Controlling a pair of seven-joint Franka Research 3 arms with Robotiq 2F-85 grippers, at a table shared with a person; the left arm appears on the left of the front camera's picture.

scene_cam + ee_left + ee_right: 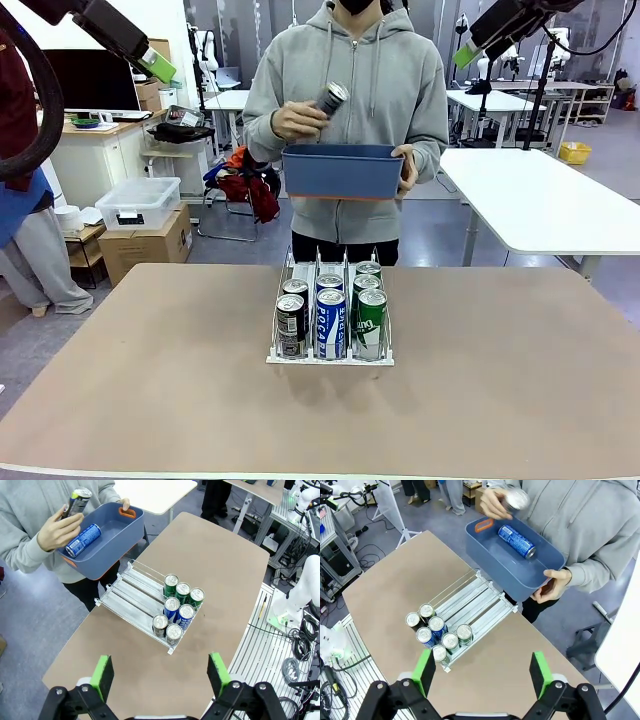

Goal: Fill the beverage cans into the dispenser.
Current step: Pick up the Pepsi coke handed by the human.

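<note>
Cans with silver tops, slim and tall, stand at the near end of the small silver dispenser with three lanes (302, 268), which sits in the middle of the brown table (150, 380). Its left lane holds two black-and-silver cans (291, 322), the middle lane two blue-and-white cans (330, 322), and the right lane three green cans (371, 320). All are upright and stand one behind another, starting at the low front lip. The far part of each lane is bare. At the far side a person in a grey hooded sweater holds a blue plastic bin with orange handles (340, 172) at chest height, beyond the far end of the dispenser and not touching it. The hand on the right side of the scene (408, 168) grips the edge of the bin. The hand on the left side (298, 122) holds one more black-and-silver can (333, 98), tilted, just above the bin. Inside the bin another blue-and-white can (83, 540) lies on its side. The left gripper (161, 674) hangs high above the left side of the table, its green-padded fingers spread wide with nothing between them. The right gripper (482, 671) hangs high above the right side, also spread wide and holding nothing. Both are well apart from the dispenser and the cans.
</note>
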